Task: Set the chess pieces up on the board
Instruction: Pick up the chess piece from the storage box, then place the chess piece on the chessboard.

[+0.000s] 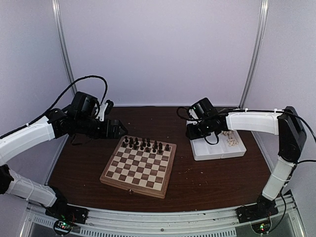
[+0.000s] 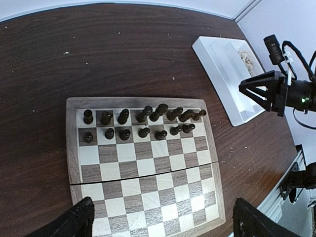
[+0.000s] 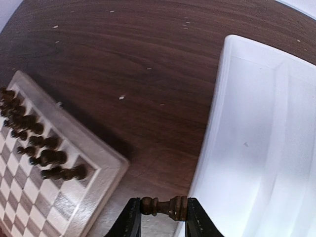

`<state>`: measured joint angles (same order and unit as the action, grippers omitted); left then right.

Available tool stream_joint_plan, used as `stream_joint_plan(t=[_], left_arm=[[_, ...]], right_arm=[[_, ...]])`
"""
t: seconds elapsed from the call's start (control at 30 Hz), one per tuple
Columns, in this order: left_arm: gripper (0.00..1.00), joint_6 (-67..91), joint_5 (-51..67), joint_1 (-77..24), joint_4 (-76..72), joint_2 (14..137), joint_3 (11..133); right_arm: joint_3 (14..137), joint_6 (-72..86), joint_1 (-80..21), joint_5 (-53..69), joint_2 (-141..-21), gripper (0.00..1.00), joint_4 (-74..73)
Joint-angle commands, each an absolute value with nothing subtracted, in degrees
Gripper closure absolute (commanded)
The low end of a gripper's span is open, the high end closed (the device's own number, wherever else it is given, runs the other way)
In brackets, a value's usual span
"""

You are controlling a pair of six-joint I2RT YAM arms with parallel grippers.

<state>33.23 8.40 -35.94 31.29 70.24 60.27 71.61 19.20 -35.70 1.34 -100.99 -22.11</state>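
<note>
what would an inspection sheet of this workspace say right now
surface: dark wooden table, scattered with pale specks.
job's things: board mid-table; dark chess pieces stand in its two far rows, near rows bare; pale pieces lie in the white tray.
clutter: nothing seen beyond the specks.
grippers: left gripper open above the board, empty; right gripper shut on a dark piece held sideways, by the tray's edge.
cables: black cable loops over the left arm; a second cable hangs at the right wrist.
surroundings: pale walls; metal rail at the near edge.
</note>
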Motion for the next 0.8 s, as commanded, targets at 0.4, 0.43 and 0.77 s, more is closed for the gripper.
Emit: stream_joint_plan(t=[0.4,0.43,0.77], left_arm=[[0.08,25.7,21.1,-37.2,6.0,68.3,46.2],[0.08,24.1,20.3,-38.1,2.9,67.2,44.4],[0.12,1.4,20.3,-45.7,-39.8,65.4,26.2]], right_arm=[[65.0,39.5,-47.0,25.3,-100.7,0.71,-1.9],[64.7,40.8,-47.1,25.7,-100.4,0.71,-1.3],[66.0,47.1,-47.6,32.4,-96.2,0.71,-1.2]])
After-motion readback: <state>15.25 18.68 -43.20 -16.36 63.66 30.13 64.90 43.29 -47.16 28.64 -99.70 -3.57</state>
